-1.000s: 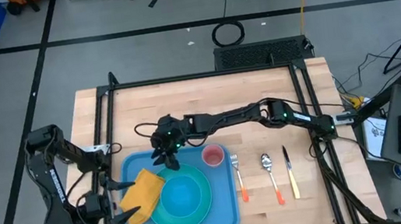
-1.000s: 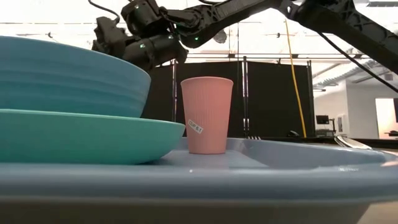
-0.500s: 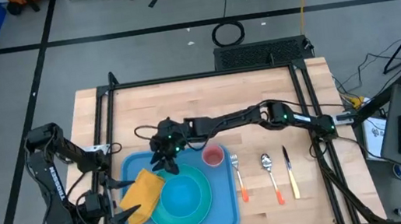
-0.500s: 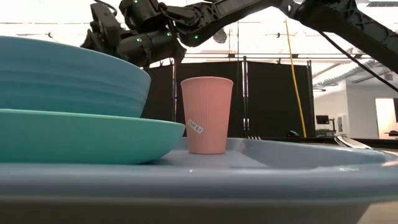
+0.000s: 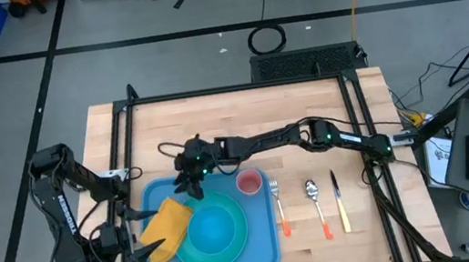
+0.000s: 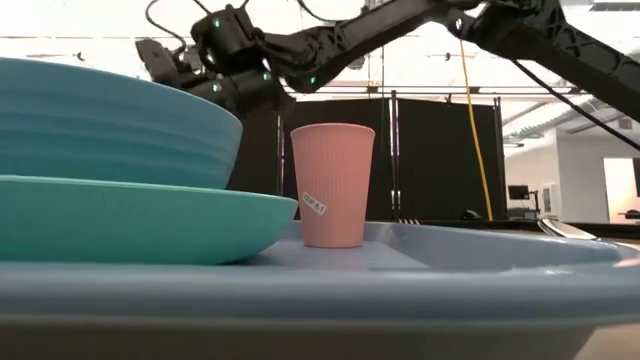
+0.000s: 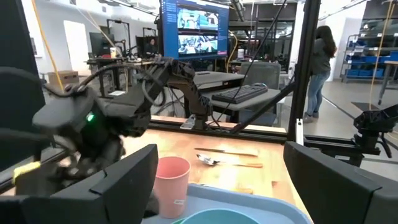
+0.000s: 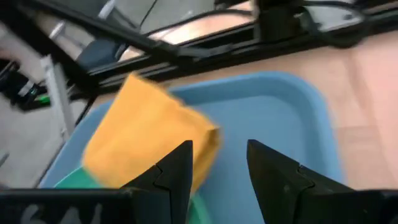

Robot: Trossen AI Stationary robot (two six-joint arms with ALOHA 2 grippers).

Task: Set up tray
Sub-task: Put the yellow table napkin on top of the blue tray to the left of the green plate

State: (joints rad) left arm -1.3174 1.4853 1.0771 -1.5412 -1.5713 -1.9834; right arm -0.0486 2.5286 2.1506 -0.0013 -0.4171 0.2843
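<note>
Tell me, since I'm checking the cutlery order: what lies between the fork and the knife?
The spoon lies between the fork and the knife, on bare wood right of the tray. The high view shows it.

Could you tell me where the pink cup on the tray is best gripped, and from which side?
Grip the pink cup across its open rim, coming straight down: it stands upright in the tray corner. The bowl crowds one side, so set the fingers clear of it.

Even overhead light falls on the tray (image 5: 265,246), with soft shadows. Backlit glare whitens the room behind the pink cup (image 6: 332,185); the yellow cloth (image 8: 146,137) blurs.
</note>
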